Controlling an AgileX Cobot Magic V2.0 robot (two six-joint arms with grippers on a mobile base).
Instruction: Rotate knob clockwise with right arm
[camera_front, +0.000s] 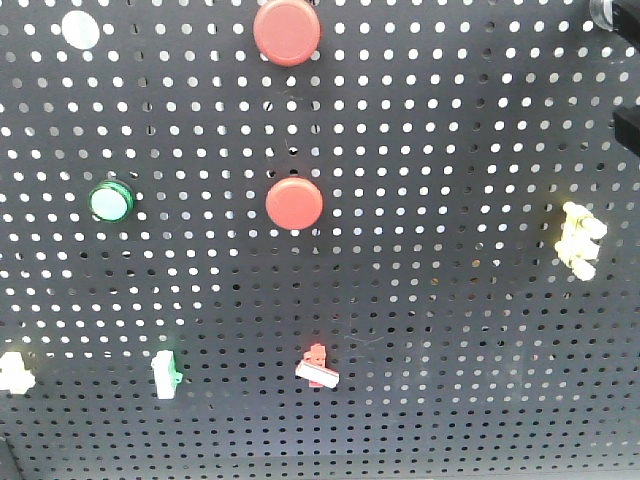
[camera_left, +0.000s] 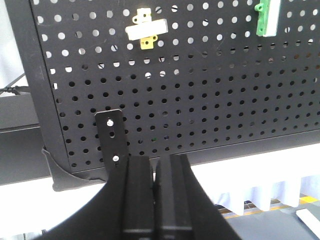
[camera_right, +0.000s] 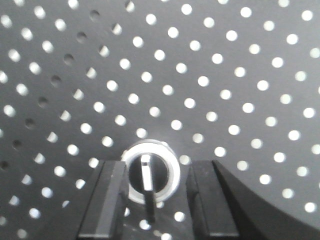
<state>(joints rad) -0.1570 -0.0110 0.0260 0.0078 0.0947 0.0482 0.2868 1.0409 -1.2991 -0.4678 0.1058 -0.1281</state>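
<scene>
The knob (camera_right: 149, 175), a black lever set in a bright silver ring, is seen low in the right wrist view, mounted on a dark perforated pegboard (camera_right: 235, 75); its lever is turned to point straight down the picture. The right gripper (camera_right: 157, 167) is held open, with one black finger (camera_right: 107, 200) on each side of the ring; whether the fingers touch the ring cannot be told. In the left wrist view, the left gripper (camera_left: 154, 165) is closed on nothing, its two fingers pressed together, just before the lower edge of the board, beside a small black bracket (camera_left: 112, 135). Above it a yellow-and-white switch (camera_left: 145, 31) and a green-and-white switch (camera_left: 267, 17) are fixed to the board. In the front view, two red push buttons (camera_front: 287, 32) (camera_front: 294, 204) are mounted one above the other, a green button (camera_front: 110, 201) is set to their left, and a red-and-white switch (camera_front: 318, 368) is placed below.
</scene>
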